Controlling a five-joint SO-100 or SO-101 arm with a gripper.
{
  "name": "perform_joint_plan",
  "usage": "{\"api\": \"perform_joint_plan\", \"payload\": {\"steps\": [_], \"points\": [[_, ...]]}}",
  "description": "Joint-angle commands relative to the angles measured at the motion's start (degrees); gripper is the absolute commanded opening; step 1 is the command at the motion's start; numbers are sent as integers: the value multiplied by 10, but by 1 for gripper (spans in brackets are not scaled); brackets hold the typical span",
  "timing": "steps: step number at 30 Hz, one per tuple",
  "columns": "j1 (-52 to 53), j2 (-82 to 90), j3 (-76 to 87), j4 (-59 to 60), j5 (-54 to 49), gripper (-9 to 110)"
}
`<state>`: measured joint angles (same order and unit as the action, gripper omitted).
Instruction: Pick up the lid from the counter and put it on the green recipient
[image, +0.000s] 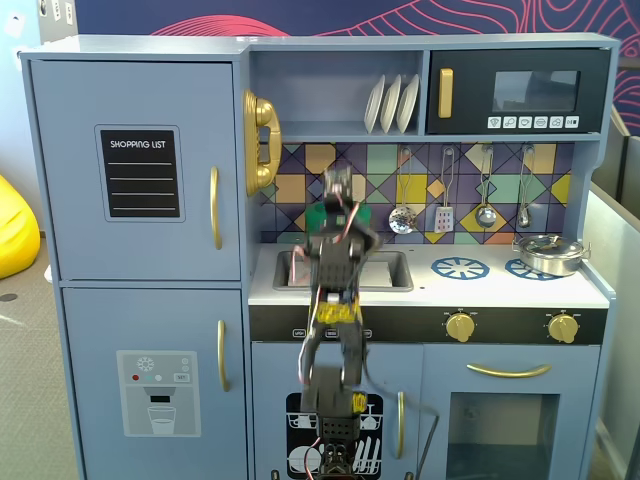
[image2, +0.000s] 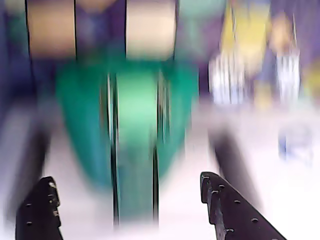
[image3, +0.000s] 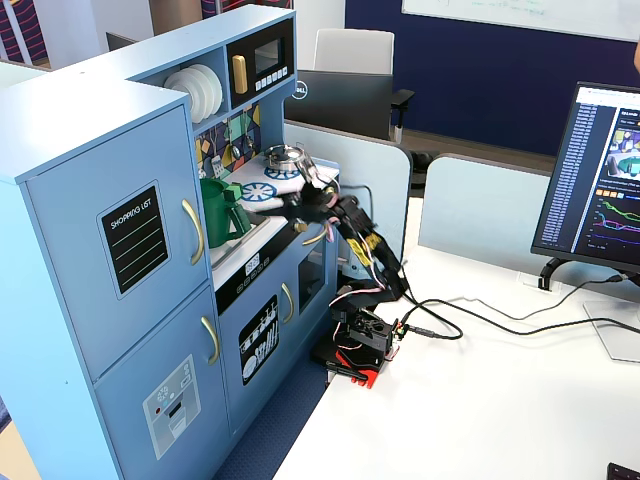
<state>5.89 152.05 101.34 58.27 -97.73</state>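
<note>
The green recipient (image2: 132, 130) fills the middle of the blurred wrist view, with its ribbed strap handle facing the camera. It stands at the back left of the white counter (image3: 222, 212), and the arm mostly hides it in a fixed view (image: 320, 217). My gripper (image2: 127, 180) is open and empty. Its two black fingers (image2: 42, 205) sit wide apart, short of the recipient and to either side of its handle. The gripper reaches over the sink (image3: 265, 207) and shows at the top of the arm (image: 338, 190). I cannot make out the lid in any view.
A silver pot (image: 548, 252) sits on the right burner, with a blue burner ring (image: 460, 268) to its left. The sink (image: 390, 270) lies under the arm. Utensils (image: 445, 215) hang on the back wall. A monitor (image3: 605, 190) stands on the desk.
</note>
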Motion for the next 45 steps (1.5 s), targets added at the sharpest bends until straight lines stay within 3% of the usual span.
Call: {"api": "perform_joint_plan", "payload": {"steps": [1,4,12,17,26,30,45], "points": [[11,127,133,98,17,25],[13,192,271,108,32,22],[8,243,595,-10,56,10],[-1,299,699,49,33,2],[-30,300,703,290,64,1],[-32,300,704,295,113,3],[-33,301,704,295,113,3]]}}
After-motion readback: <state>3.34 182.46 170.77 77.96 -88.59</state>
